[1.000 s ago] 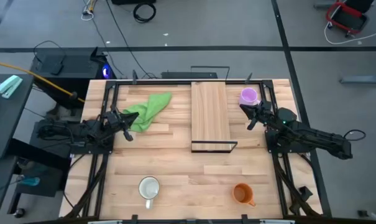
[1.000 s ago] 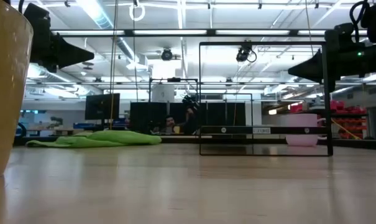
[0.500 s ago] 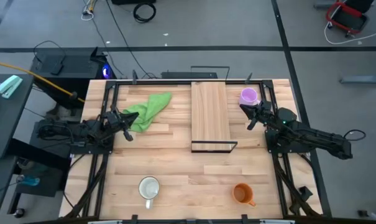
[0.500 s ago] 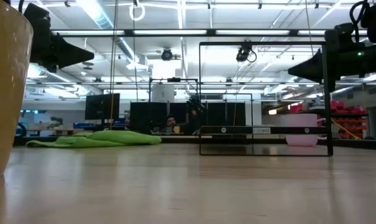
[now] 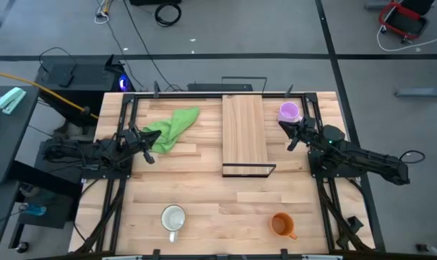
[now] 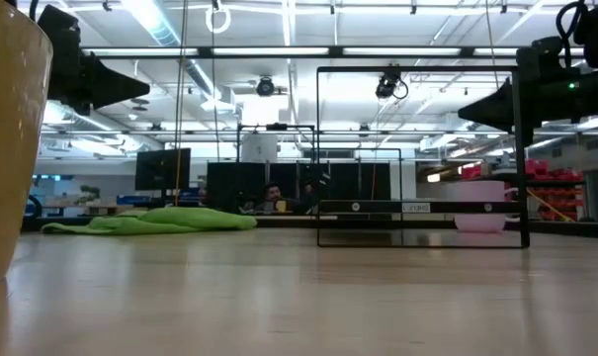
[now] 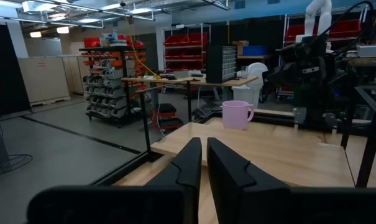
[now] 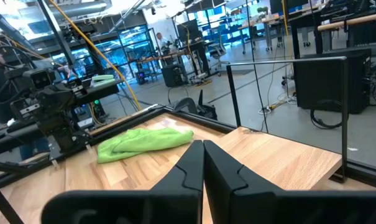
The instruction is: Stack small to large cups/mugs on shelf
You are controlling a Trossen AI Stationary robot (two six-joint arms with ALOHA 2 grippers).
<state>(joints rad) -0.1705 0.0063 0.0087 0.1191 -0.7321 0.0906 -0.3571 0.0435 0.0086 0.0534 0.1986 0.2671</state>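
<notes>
Slatted wooden table carries shelf and green cloth. Purple mug, white mug, orange mug stand on it.

The shelf lies along the middle of the table, running from the far edge toward the centre. A cloth lies left of the shelf, near the far left corner. One mug stands right of the shelf, close to the far right corner. Two more mugs stand near the front edge, well apart: one at front left, the other at front right. The left gripper sits at the table's left side, just beside the cloth. The right gripper sits at the right side, just before the far mug.
</notes>
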